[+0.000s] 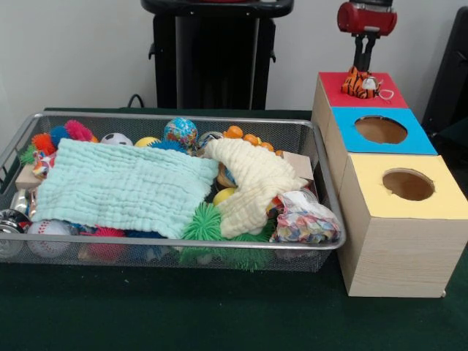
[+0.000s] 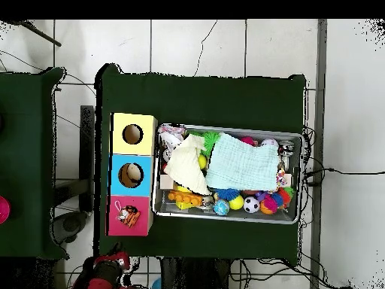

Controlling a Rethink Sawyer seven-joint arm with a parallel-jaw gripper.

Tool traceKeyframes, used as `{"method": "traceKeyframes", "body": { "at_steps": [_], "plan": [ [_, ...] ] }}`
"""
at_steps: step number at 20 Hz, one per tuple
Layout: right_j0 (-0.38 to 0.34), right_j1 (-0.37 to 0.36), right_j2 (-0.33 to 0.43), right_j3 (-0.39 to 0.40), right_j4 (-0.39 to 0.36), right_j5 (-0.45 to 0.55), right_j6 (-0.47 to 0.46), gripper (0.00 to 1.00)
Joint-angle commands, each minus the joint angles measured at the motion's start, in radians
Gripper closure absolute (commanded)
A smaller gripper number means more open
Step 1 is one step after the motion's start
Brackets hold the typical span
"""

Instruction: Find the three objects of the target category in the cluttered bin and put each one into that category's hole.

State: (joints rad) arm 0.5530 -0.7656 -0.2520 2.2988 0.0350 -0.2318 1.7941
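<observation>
A tiger toy (image 1: 360, 83) lies on the red box (image 1: 330, 86), directly beneath the tool (image 1: 363, 64), whose dark fingers hang just above it; they are closed.

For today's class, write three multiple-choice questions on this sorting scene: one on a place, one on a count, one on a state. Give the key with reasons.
1. Where is the tiger toy?
A. On the red box top
B. In the wire bin
C. On the yellow box top

2. How many coloured box tops stand beside the wire bin?
A. Two
B. Three
C. Four

3. How does the mint cloth lie?
A. Rolled up tight
B. Hanging over the bin's rim
C. Spread flat over the toys

Key: 1 A, it sits on the red box top under the gripper. 2 B, red, blue and yellow. 3 C, it covers the bin's toys in both views.
</observation>
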Motion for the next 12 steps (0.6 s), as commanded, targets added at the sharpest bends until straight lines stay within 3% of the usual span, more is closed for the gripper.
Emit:
{"method": "traceKeyframes", "body": {
  "at_steps": [1,12],
  "plan": [
    [-0.007,-0.07,0.053,-0.018,0.057,0.107,0.194,1.0],
    [-0.017,-0.08,0.056,-0.027,0.055,0.121,0.186,1.0]
  ]
}}
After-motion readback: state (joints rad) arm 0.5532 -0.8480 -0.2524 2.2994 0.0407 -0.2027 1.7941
